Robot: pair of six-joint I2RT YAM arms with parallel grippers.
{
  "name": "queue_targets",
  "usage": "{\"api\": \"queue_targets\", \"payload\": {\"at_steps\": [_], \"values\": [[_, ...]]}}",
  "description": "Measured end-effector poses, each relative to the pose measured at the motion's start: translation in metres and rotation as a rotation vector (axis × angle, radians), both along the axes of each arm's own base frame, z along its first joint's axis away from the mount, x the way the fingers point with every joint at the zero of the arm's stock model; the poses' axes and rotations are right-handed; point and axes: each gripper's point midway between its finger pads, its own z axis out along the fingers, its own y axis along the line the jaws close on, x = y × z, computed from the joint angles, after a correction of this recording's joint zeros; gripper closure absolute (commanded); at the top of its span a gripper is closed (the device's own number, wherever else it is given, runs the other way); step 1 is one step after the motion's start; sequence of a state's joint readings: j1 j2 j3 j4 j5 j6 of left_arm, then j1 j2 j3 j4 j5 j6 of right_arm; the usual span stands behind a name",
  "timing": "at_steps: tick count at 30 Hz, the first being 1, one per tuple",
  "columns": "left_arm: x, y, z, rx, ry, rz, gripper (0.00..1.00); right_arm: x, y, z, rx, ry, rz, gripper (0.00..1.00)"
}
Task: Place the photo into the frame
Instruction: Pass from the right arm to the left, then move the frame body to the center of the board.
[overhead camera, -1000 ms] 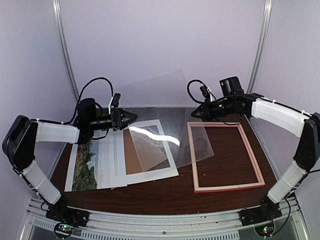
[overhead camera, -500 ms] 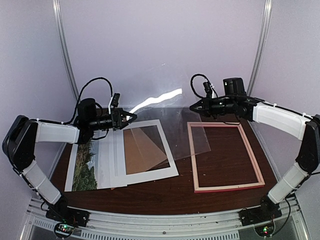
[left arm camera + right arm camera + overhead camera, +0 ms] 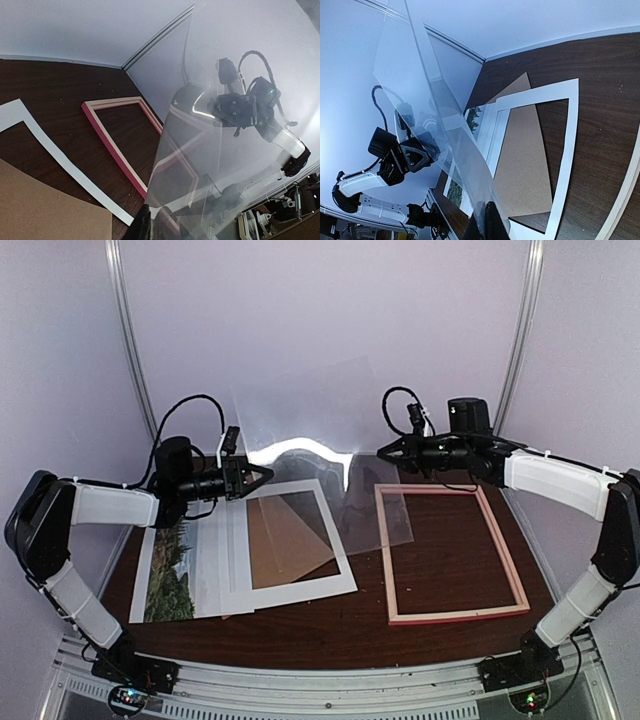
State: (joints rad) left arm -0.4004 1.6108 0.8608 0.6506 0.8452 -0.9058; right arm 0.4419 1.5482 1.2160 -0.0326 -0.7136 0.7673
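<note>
While your right gripper [image 3: 383, 453] pinches one clear sheet [image 3: 360, 490] tight and your left gripper [image 3: 268, 473] sits at its opposite edge, grip not discernible, note one photo [image 3: 170, 570] flat at table-left, partly under one white mat [image 3: 300, 590] over one brown backing board [image 3: 262, 560], and one frame [image 3: 455, 615] flat at right.

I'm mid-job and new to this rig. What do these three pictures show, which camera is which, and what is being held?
Two robot arms with two-finger grippers stand at the near edge of the table. The wide picture looks down from above and behind them. The other two come from a camera on each wrist. On the table lie the photo, a white mat over a brown board, and the pink frame. The right gripper is shut on a clear sheet held up between the arms. The left gripper is at its other edge, grip unclear.
</note>
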Motion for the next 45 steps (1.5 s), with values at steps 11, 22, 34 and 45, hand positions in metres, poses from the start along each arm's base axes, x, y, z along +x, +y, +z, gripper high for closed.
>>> {"api": "queue_targets", "payload": {"at_steps": [11,22,34,45], "values": [[0.002,0.001,-0.003,0.012,0.003,0.015,1.0,-0.003,0.001,-0.005,0.007,0.009,0.012,0.99],[0.0,0.012,0.004,0.028,0.019,0.037,1.0,-0.003,-0.003,-0.018,-0.052,-0.004,0.008,0.54],[-0.011,0.044,0.031,0.254,0.009,0.157,1.0,-0.014,-0.037,-0.079,-0.326,0.063,-0.062,0.2],[-0.029,0.065,0.074,0.373,-0.051,0.203,1.0,-0.051,-0.037,-0.185,-0.615,0.197,0.005,0.19]]}}
